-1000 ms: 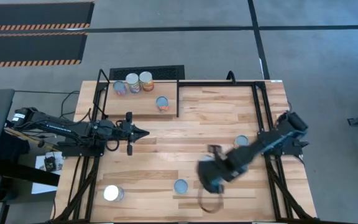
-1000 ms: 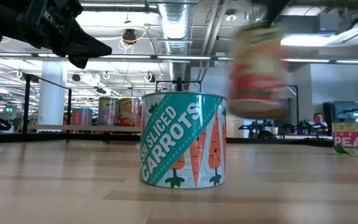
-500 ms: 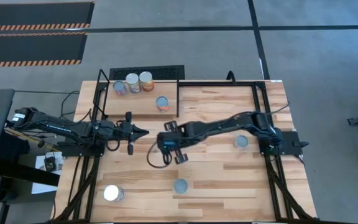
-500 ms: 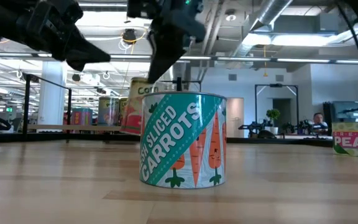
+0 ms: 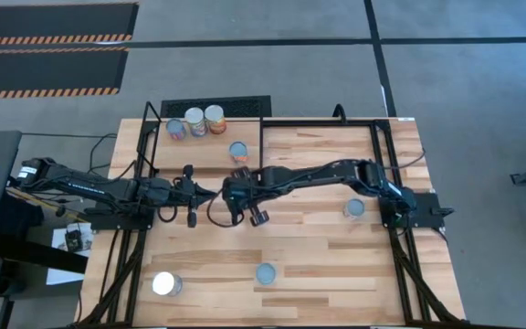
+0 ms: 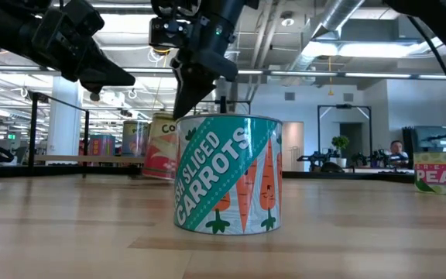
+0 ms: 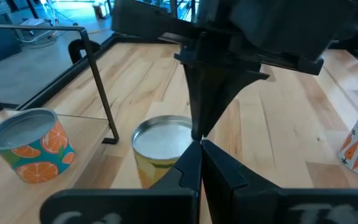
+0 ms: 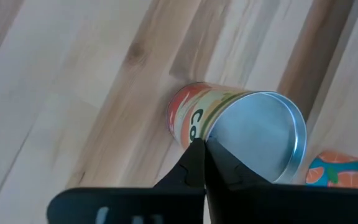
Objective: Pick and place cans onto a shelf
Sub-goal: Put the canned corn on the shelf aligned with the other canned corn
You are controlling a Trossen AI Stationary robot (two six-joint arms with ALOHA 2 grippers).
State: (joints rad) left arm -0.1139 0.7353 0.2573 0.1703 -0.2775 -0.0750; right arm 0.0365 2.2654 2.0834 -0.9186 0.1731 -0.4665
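My right gripper (image 5: 230, 191) reaches in from the table's right, its fingers together on a corn can (image 7: 161, 138) that hangs tilted just over the tabletop just near of the shelf (image 5: 204, 155). In the high view the gripper hides this can. The low view shows the can (image 6: 161, 147) behind the carrots can (image 6: 227, 174). My left gripper (image 5: 215, 194) hovers shut and holds nothing, right beside the right gripper. An orange-label can (image 5: 238, 152) and three more cans (image 5: 194, 122) stand on the shelf board. My right gripper pinches the corn can's top rim (image 8: 211, 138) between its two fingertips (image 7: 199, 127), on the side of the rim toward the table's near edge. The fingers slant down from the table's right. The can's bottom (image 6: 158, 175) is a little above the tabletop and the can hangs tilted.
Loose cans stand on the tabletop: a peas can (image 5: 355, 208) at the right, the carrots can (image 5: 266, 273) near the front edge, and a white-topped one (image 5: 165, 284) at the near left. The shelf's black rod frame (image 7: 98, 81) rises close beside the corn can.
My right gripper has swung from the table's near right toward the far left, to the shelf, rolling its wrist and coming down with the corn can. The can, lifted clear and then hanging tilted, now hangs just above the tabletop.
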